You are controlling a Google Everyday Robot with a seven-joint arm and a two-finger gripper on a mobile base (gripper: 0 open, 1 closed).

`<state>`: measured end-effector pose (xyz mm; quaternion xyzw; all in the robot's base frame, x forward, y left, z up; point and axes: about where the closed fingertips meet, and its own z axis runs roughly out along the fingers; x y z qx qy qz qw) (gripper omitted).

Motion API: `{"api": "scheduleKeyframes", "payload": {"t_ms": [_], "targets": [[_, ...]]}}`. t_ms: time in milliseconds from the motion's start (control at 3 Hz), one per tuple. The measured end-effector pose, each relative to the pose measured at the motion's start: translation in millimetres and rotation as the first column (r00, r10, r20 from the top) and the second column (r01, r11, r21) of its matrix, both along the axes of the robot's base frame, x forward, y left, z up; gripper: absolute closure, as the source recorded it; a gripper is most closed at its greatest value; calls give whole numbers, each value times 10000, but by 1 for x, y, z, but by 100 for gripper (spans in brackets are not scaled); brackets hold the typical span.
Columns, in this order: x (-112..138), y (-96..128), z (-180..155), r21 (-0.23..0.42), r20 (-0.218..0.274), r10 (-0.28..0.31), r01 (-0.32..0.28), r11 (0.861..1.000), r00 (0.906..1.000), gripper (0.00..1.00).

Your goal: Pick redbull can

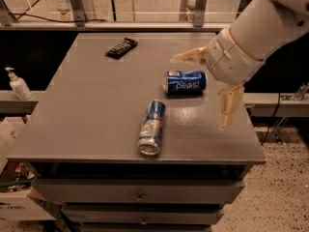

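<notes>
redbull can (151,127) front-ctr on table (87,110); Pepsi can (185,81) behind-R; pincer (200,92) near it.

"pepsi" readable on blue can (186,81); claw (199,92), fingers spread, over that can.

The gripper (199,92) hangs over the right side of the table (82,115) with its fingers spread wide. The pepsi can (185,81) lies close by it, near the far end of the redbull can (151,127). Left and front-right of the redbull can the tabletop is free. A black flat thing (121,48) lies well apart, at the back.
</notes>
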<state>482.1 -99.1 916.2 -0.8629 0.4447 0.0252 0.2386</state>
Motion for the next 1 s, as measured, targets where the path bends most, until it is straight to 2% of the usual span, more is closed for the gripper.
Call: {"api": "scheduleKeyframes", "payload": {"t_ms": [333, 667, 1000], "targets": [[-23, 27, -21, -313, 222, 1647, -1640, 9860, 9861, 0], [-23, 27, -21, -314, 223, 1649, -1642, 9859, 9861, 0], [-28, 34, -19, -779, 885, 2606, -2541, 9640, 9614, 0]]}}
